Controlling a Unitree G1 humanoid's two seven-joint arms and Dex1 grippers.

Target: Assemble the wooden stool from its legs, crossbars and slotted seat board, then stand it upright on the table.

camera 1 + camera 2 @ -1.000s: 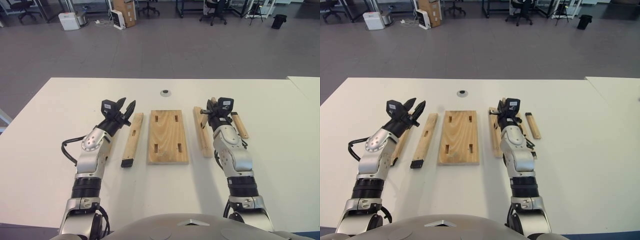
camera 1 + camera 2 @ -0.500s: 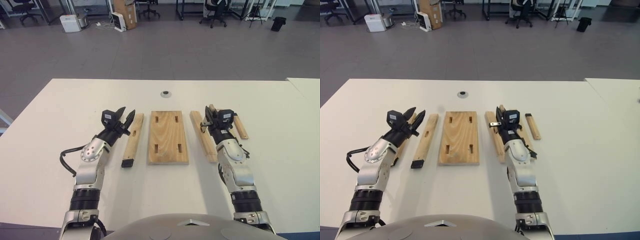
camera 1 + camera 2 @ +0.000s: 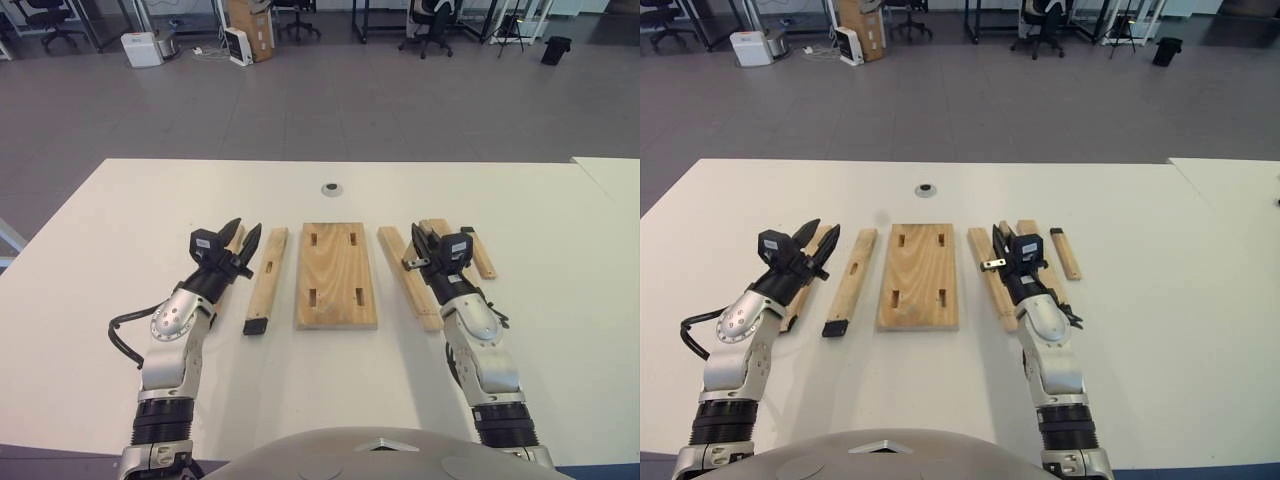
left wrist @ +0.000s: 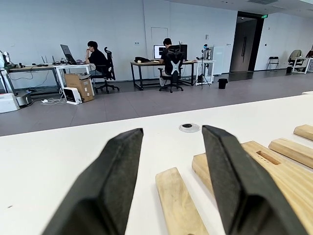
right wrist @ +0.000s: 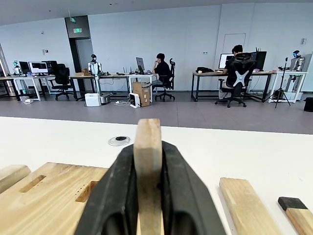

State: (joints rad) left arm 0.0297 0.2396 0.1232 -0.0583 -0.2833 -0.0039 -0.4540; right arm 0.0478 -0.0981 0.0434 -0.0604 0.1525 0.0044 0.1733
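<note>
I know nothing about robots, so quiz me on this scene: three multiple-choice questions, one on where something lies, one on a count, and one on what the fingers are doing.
1. Where is the seat board? A) flat in the middle of the table B) on the floor C) leaning on a chair
2. How many slots does it have? A) two B) four C) six
3. The right gripper has its fingers: A) spread wide B) shut on a wooden piece C) pressed on the seat board

Answers: 1 A, it lies flat there; 2 B, two pairs show in its face; 3 B, the right wrist view shows the wood clamped between them.
</note>
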